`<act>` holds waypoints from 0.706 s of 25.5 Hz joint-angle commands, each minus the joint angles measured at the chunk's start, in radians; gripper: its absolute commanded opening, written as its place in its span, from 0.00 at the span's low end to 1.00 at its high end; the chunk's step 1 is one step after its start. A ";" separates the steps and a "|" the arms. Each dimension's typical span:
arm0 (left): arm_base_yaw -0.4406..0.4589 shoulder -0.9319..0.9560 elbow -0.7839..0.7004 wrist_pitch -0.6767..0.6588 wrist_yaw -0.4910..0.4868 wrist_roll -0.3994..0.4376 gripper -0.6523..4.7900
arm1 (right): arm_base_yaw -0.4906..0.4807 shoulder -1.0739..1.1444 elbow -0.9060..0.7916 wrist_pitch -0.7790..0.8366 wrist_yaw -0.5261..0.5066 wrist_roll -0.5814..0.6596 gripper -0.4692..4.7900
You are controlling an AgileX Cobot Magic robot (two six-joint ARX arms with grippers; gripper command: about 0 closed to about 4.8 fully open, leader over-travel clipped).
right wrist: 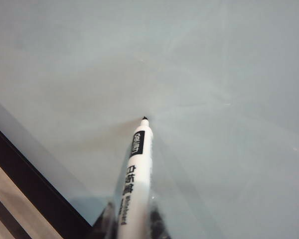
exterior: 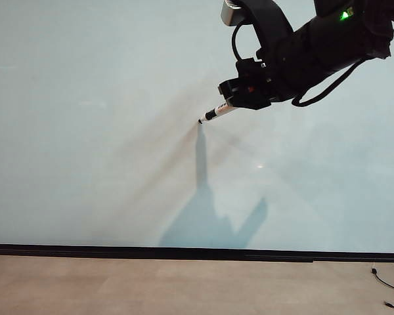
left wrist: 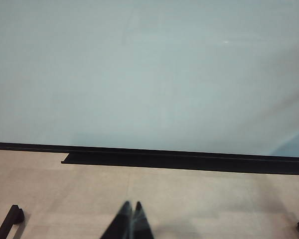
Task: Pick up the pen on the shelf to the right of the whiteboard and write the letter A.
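Right arm (exterior: 328,39): matte black, bulky housing, small green light near upper edge; silver-grey camera block on top; loose black cable looping beneath. Right gripper (exterior: 240,97): black, boxy, tiny red spot. Left gripper (left wrist: 131,221): dark, slim tapered fingers (left wrist: 122,224).

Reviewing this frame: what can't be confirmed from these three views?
- Whether the pen tip touches the whiteboard: too fine in exterior and right wrist views.
- The right gripper fingers: cut off by the right wrist frame edge; in the exterior view the gripper body hides them.
- The left gripper: only shut fingertips show, rest cut off.
- Shelf: cut off in every view.
- Any ink stroke: none discernible.
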 commanded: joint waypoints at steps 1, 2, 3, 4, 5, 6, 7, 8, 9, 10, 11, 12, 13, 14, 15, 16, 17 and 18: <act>0.000 0.000 0.003 0.006 0.003 0.004 0.11 | -0.001 -0.012 0.005 0.046 0.029 0.009 0.08; 0.000 0.000 0.003 0.006 0.003 0.004 0.11 | -0.001 -0.019 0.005 0.049 0.035 0.008 0.08; 0.000 0.000 0.003 0.006 0.003 0.004 0.11 | -0.001 -0.021 0.005 0.053 0.035 0.008 0.08; 0.000 0.000 0.003 0.006 0.003 0.004 0.11 | -0.001 -0.027 0.005 0.054 0.039 0.007 0.08; 0.000 0.000 0.003 0.006 0.003 0.004 0.11 | -0.002 -0.032 0.005 0.053 0.041 0.007 0.08; 0.000 0.000 0.003 0.006 0.003 0.004 0.11 | -0.003 -0.039 0.005 0.052 0.045 0.007 0.08; 0.000 0.000 0.003 0.006 0.003 0.004 0.11 | -0.003 -0.040 0.005 0.053 0.046 0.007 0.08; 0.000 0.000 0.003 0.006 0.003 0.004 0.11 | -0.003 -0.045 0.005 0.054 0.047 0.007 0.08; 0.000 0.000 0.003 0.006 0.003 0.004 0.11 | -0.003 -0.049 0.005 0.053 0.047 0.007 0.08; 0.000 0.000 0.003 0.006 0.003 0.004 0.11 | -0.005 -0.051 0.005 0.054 0.047 0.007 0.08; 0.000 0.000 0.003 0.006 0.003 0.004 0.11 | -0.005 -0.053 0.005 0.054 0.048 0.007 0.08; 0.000 0.000 0.003 0.006 0.003 0.004 0.11 | -0.006 -0.057 0.005 0.053 0.052 0.007 0.08; 0.000 0.000 0.003 0.006 0.003 0.004 0.11 | -0.006 -0.063 0.005 0.053 0.055 0.007 0.08; 0.000 0.000 0.003 0.006 0.003 0.004 0.11 | -0.006 -0.067 0.005 0.055 0.056 0.007 0.08; 0.000 0.000 0.003 0.006 0.003 0.004 0.11 | -0.007 -0.075 0.005 0.054 0.062 0.006 0.08; 0.000 0.000 0.003 0.006 0.003 0.004 0.11 | -0.007 -0.082 0.005 0.054 0.067 0.003 0.08; 0.000 0.000 0.003 0.006 0.003 0.004 0.11 | -0.007 -0.094 0.005 0.054 0.071 0.001 0.08; 0.000 0.000 0.003 0.006 0.003 0.004 0.11 | -0.007 -0.098 0.005 0.055 0.073 -0.003 0.08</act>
